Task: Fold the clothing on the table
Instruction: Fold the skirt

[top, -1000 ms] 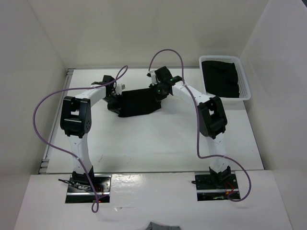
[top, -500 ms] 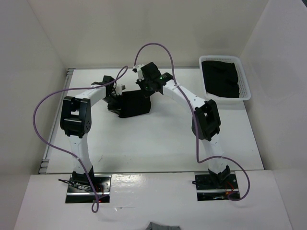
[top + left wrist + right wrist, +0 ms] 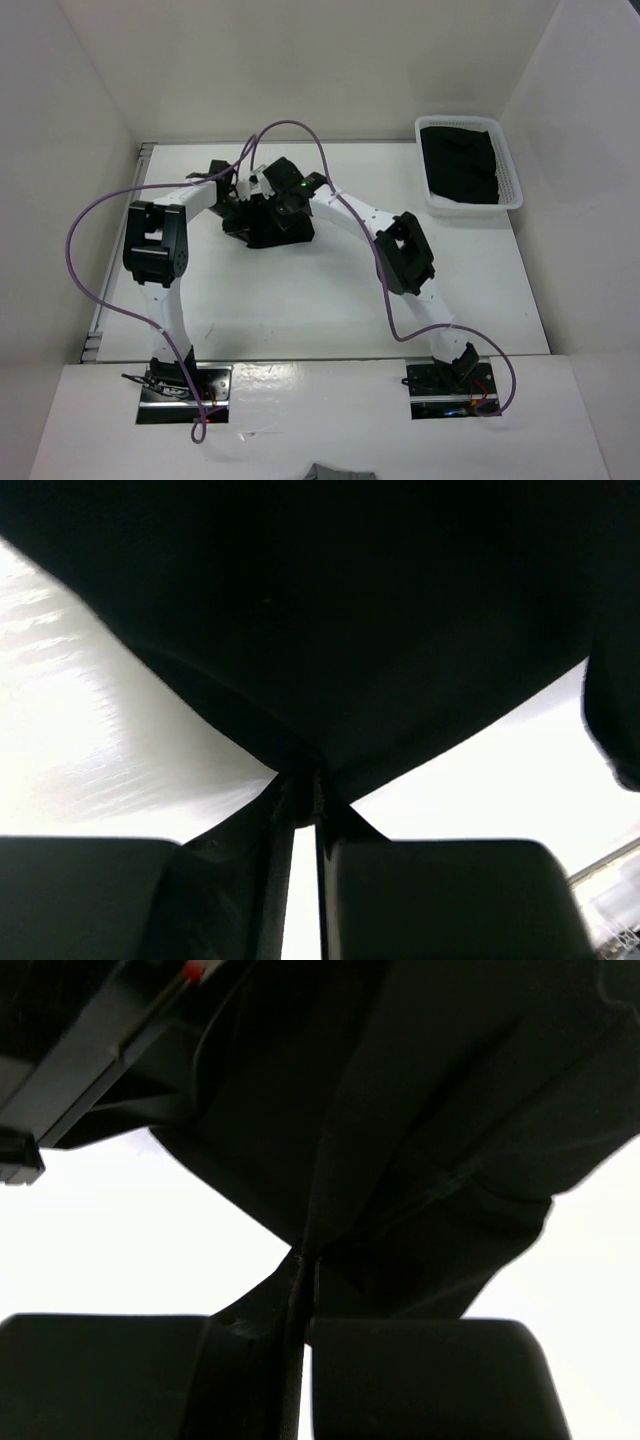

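The black clothing [image 3: 285, 228] lies bunched at the back left-centre of the white table [image 3: 300, 300], with both grippers at it. My left gripper [image 3: 238, 205] sits at its left edge. In the left wrist view the fabric [image 3: 330, 610] draws to a pinch at the tips of that gripper [image 3: 305, 790], whose fingers stand a thin slit apart. My right gripper [image 3: 275, 195] has reached across to the same side. It is shut on a fold of the clothing [image 3: 440, 1160], which hangs from the gripper [image 3: 303, 1265].
A white mesh basket [image 3: 512, 170] with a black fabric heap [image 3: 460, 165] stands at the back right corner. White walls close in the table on three sides. Purple cables loop above both arms. Part of the left arm [image 3: 90, 1070] shows close by in the right wrist view.
My right gripper has swung left across the table with the clothing's right edge, laying it over toward the left gripper. The clothing now looks narrower. The left arm has barely moved.
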Robot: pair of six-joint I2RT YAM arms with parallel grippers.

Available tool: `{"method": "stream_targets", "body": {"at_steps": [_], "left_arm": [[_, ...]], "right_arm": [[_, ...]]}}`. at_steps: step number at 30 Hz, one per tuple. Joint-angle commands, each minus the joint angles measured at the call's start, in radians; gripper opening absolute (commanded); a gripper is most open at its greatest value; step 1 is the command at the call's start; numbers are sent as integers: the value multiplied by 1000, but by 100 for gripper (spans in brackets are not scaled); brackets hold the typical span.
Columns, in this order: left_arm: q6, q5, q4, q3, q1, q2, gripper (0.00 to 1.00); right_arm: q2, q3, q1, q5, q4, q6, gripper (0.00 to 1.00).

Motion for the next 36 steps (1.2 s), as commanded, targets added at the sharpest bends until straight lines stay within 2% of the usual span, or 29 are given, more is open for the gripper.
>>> {"method": "stream_targets", "body": {"at_steps": [1,6,18,26,27,28,32,33,36], "left_arm": [[30,21,-21,-28,15,-26,20],[30,55,-10,-38,15,-35,26],[30,77,-1,-47,15,-44,26],[30,86,-1,-47,15,-44,27],[30,86,-1,-47,15,-44,32],[30,86,-1,-47,15,-55,53],[30,106,-1,-47,24,-78,96],[30,106,-1,-47,35,-93,100],[40,118,-10,-47,49,-122,100]], "right_arm": [[11,70,14,0,-17,-9,0],[11,95,23,0,-26,0,0],[30,199,43,-44,-55,18,0],[106,305,77,-64,-107,18,0],[122,325,77,-73,-120,18,0],[122,334,77,-73,-120,18,0],[160,366,86,-73,-138,18,0],[160,379,86,-73,-147,18,0],[179,409,86,-92,-156,18,0]]}}
